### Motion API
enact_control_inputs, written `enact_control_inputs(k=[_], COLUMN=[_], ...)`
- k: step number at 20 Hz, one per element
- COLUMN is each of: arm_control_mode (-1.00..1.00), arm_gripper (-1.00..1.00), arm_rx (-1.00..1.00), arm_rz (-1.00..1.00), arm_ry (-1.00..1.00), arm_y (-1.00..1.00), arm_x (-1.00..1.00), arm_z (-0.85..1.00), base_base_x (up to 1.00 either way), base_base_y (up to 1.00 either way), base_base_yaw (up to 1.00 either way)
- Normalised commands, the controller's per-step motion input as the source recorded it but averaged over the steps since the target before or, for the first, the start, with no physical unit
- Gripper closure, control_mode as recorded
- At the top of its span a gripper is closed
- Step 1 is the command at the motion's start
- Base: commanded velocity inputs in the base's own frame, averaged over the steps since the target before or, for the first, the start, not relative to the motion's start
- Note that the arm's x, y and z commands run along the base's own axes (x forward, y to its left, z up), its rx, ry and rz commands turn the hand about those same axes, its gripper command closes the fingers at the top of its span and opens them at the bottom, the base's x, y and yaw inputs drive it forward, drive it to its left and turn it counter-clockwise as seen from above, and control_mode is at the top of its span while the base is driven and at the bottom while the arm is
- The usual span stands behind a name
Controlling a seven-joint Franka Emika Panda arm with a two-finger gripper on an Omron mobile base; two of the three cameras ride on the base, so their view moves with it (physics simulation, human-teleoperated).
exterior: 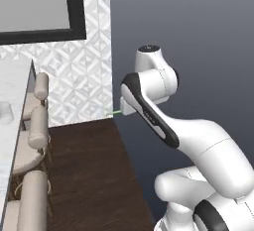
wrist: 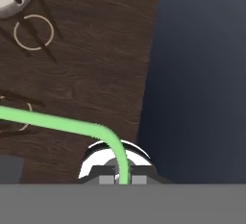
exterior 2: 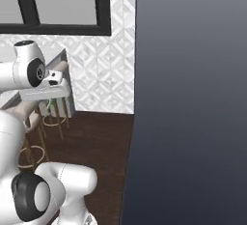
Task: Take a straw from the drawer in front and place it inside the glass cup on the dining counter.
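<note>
The hand (wrist: 123, 179) is clamped shut on the straw (wrist: 62, 124), which juts sideways toward the surface (exterior: 12, 121); the cup (exterior: 5, 112) sits well off that way.

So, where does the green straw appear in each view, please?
Left base view: the straw is a short green tip poking left from the hand, at mid-picture.
Right base view: a small green bit of it shows just below the gripper, left of centre.
Hand view: it rises from the shut pincer at the bottom and bends left.
Shared landmark: the dark wood floor.
</note>
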Motion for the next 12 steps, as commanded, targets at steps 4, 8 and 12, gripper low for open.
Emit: enact_control_inputs(k=[4, 8, 12], arm_control_mode=[1.00, 1.00, 1.00], arm_gripper=[1.00, 1.00, 1.00], arm_rx=[0.00, 0.00, 0.00], arm_rz=[0.00, 0.00, 0.00], arm_ry=[0.00, 0.00, 0.00], arm_y=[0.00, 0.00, 0.00], arm_x=[0.00, 0.00, 0.00], arm_z=[0.00, 0.00, 0.00], base_base_x=[1.00, 0.99, 0.71], base_base_y=[-0.11, -0.21, -0.33], base_base_yaw=[0.55, 0.58, 0.64])
